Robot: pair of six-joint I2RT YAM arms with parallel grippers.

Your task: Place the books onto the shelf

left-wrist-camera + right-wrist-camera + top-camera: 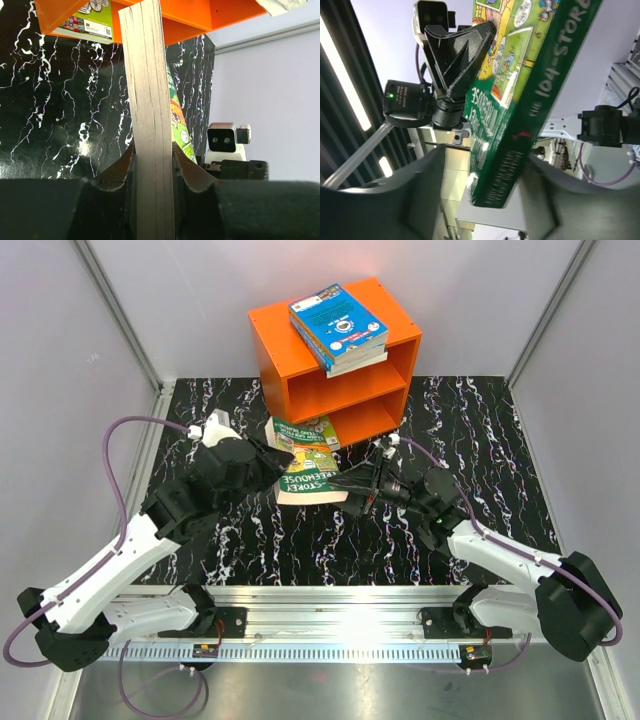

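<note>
Books are only partly dealt with: a stack of blue books (pixel 338 325) is sitting on the roof of the shelf (pixel 275 350), while only the upper compartment is looking bare from above. A second green book (pixel 308 432) is lying flat inside the shelf's lower compartment. The green book (pixel 305 483) in play is being held just in front of the shelf, between the two arms and, as far as I can judge, off the worktop. On one side the left jaws are clamping it across its page edge, one finger pressing on each cover, so they are the ones carrying it. On the other side the right jaws are standing apart and straddling its spine, with a sliver of light showing beside the book, so I am judging them as not yet gripping. At least the held green book is waiting to go in.
</note>
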